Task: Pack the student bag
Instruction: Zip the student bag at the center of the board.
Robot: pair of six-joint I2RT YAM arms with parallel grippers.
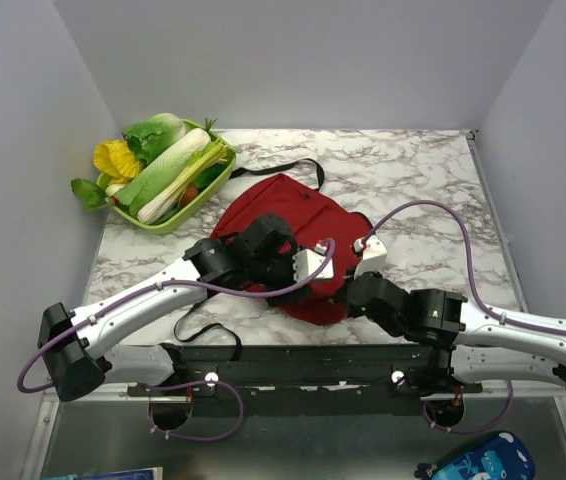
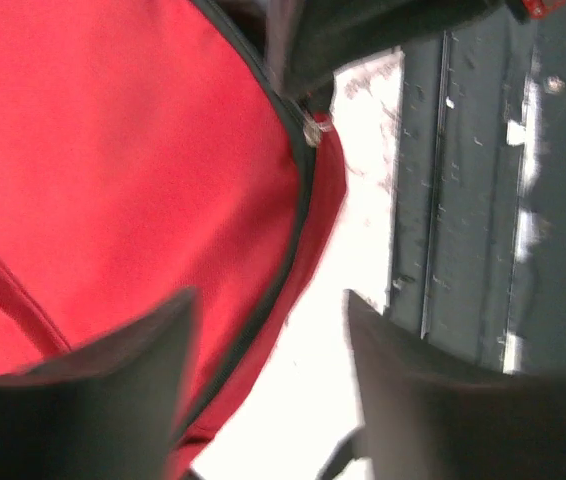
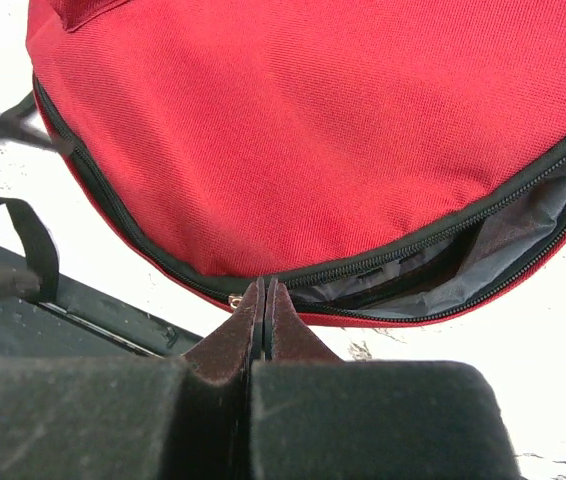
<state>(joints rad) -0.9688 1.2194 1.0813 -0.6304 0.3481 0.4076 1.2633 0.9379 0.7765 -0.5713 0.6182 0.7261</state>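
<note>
The dark-red student bag (image 1: 283, 215) lies flat in the middle of the marble table. Its black zipper is partly open on the near side, showing grey lining (image 3: 523, 225). My right gripper (image 3: 264, 285) is shut at the end of that opening, its tips pinched on the zipper pull, with a small metal ring (image 3: 233, 300) just left of them. It is at the bag's near edge in the top view (image 1: 348, 290). My left gripper (image 2: 268, 320) is open and empty, hovering over the bag's (image 2: 113, 150) zippered edge and also shows in the top view (image 1: 298, 265).
A green basket (image 1: 225, 160) of toy vegetables stands at the back left. A black strap (image 1: 293, 168) trails behind the bag, another (image 1: 203, 330) near the front. The dark mounting rail (image 1: 303, 365) runs along the near edge. A blue pouch (image 1: 478, 462) lies below it.
</note>
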